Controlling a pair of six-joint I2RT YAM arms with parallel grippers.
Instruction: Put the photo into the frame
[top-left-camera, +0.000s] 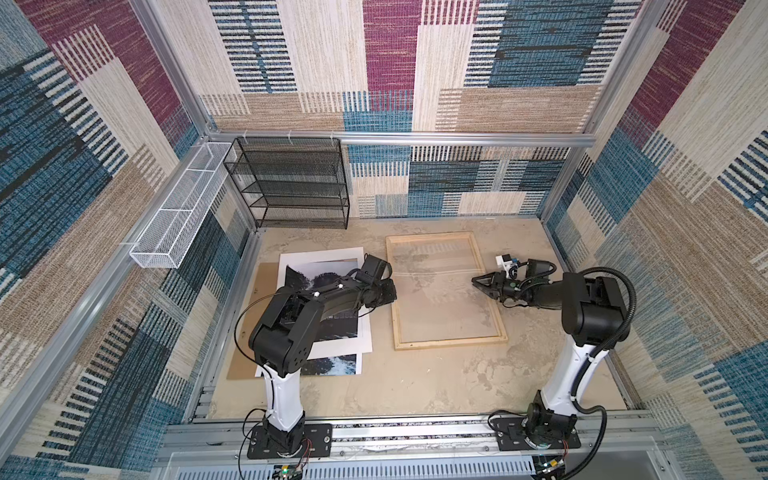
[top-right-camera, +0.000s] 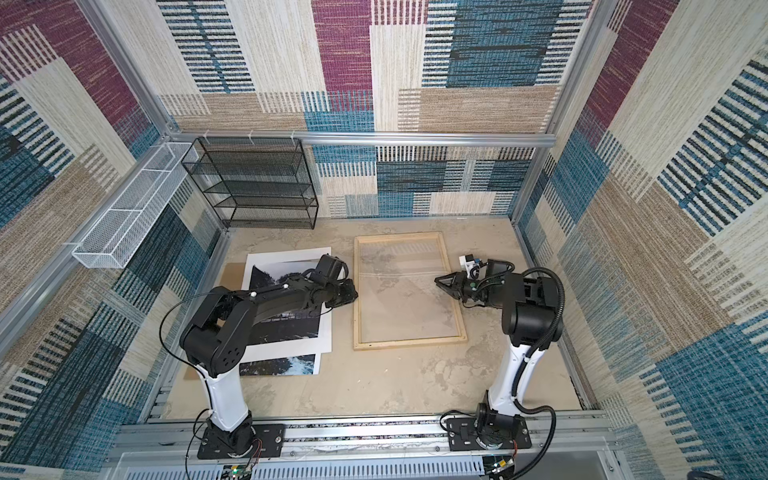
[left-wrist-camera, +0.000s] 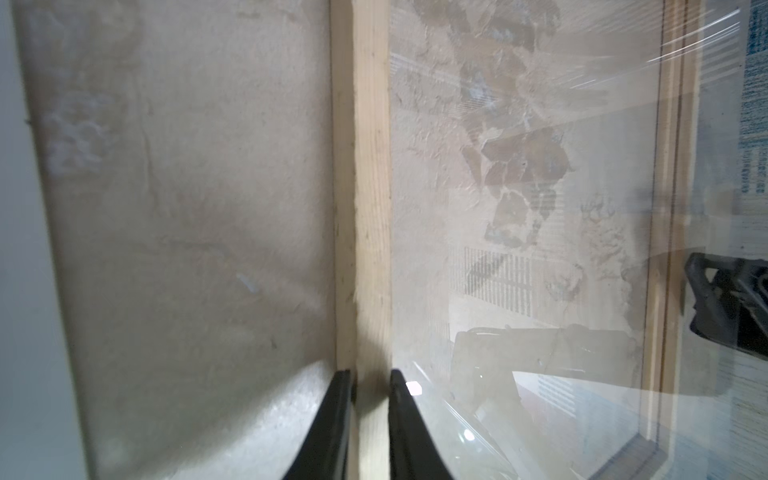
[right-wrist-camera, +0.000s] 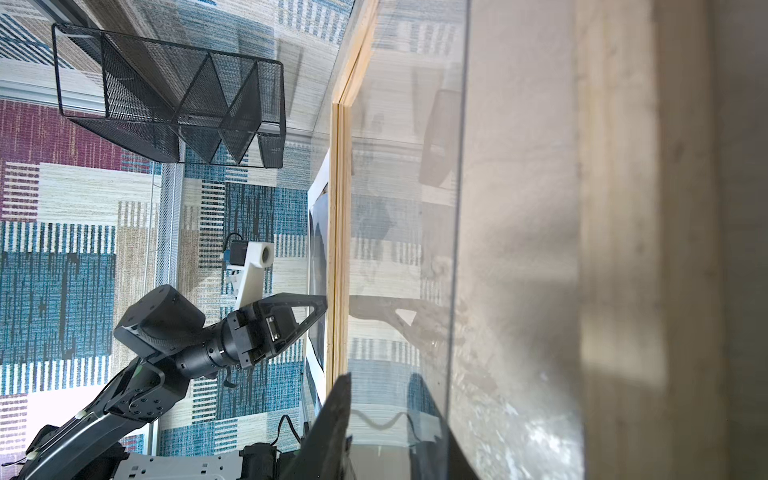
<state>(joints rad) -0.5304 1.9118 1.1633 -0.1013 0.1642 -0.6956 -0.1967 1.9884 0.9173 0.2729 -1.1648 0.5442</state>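
Nearest the front, a broad strip of bare table (top-left-camera: 415, 386) is seen, sandy, mottled and rough like plaster, and it offers the widest free room. Just behind it on the left the photo (top-left-camera: 336, 365) is found lying flat, picture up. Its foaming-water end pokes out from under a white card mat (top-left-camera: 345, 345), and its dark rocks show through the mat's opening. A brown board (top-left-camera: 243, 361) is laid beneath both, with its edge close to the left wall. The photo is not held by either pincer: the left arm is stretched over it, and the left gripper (top-left-camera: 390, 293) is placed just past its right edge, on the frame (top-left-camera: 451, 343). In the left wrist view that gripper is seen clenched on the frame's left long bar (left-wrist-camera: 361, 208), one black finger (left-wrist-camera: 336, 415) pressed to each side of the pale, grainy wood. The frame is laid flat at mid-table, a thin-barred rectangle with a glossy clear pane through which the table shows. A narrow lane of table is left between it and the mat. At its right long bar the right gripper (top-left-camera: 474, 281) is held low, well apart from the photo. It is being opened. More open table is left to the right of the frame and behind it. At the back wall a black mesh rack (top-left-camera: 291, 183) is stood, and a white mesh basket (top-left-camera: 178, 208) is hung along the left wall.
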